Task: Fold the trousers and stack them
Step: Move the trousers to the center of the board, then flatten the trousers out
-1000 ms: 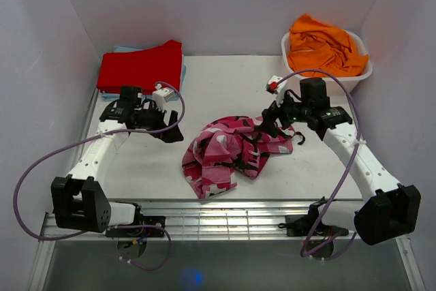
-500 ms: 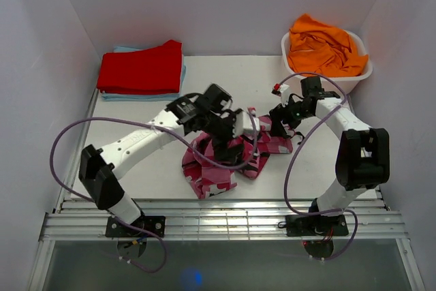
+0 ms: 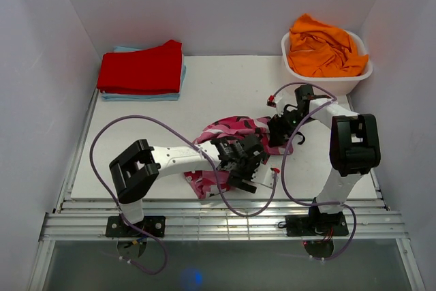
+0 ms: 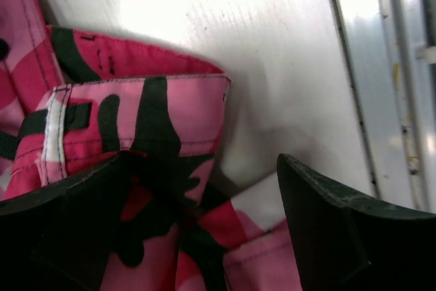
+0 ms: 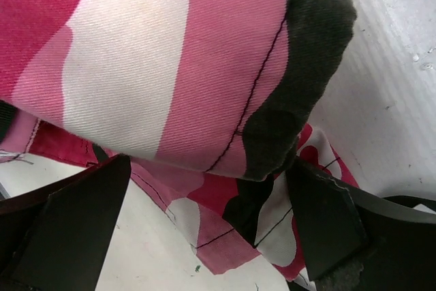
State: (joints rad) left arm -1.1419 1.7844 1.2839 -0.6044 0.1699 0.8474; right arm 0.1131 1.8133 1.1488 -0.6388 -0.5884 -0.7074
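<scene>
Red garment (image 3: 142,67): far left corner; folded flat into a neat rectangle on a light blue cloth (image 3: 139,95) that is also folded. Judged to mark the stacking spot. Smooth, matte fabric.

Table (image 3: 136,134): white, flat, faintly scuffed. A ribbed metal rail runs along its near edge.

Left gripper (image 3: 246,167): reaches across to the near right edge of the heap. Released, fingers spread wide. In the wrist view its black fingers (image 4: 68,223) straddle a doubled-over edge of the cloth. Nothing is pinched. Judged to be lined up for a grasp on that edge.

Trousers (image 3: 228,131): middle of the table, a little to the right, lying between the two grippers. Crumpled heap, not yet folded; the legs cannot be told apart. Pink, magenta, white and black camouflage print. Woven twill with a visible diagonal rib, black topstitching and a white stitched band beside a dark strap. Limp, so it bunches into soft rolls.

Right gripper (image 3: 278,131): low at the far right edge of the heap. Released, wide open. In the wrist view a rounded fold of cloth sits between the wedge-shaped fingers (image 5: 68,216), which are not closed on it. Judged that the two arms take opposite edges so as to spread the heap out.

Orange garment (image 3: 320,49): far right, piled loosely in a white basin (image 3: 340,81). Creased, unfolded and mounded above the rim. The basin is smooth plastic with rounded corners.
</scene>
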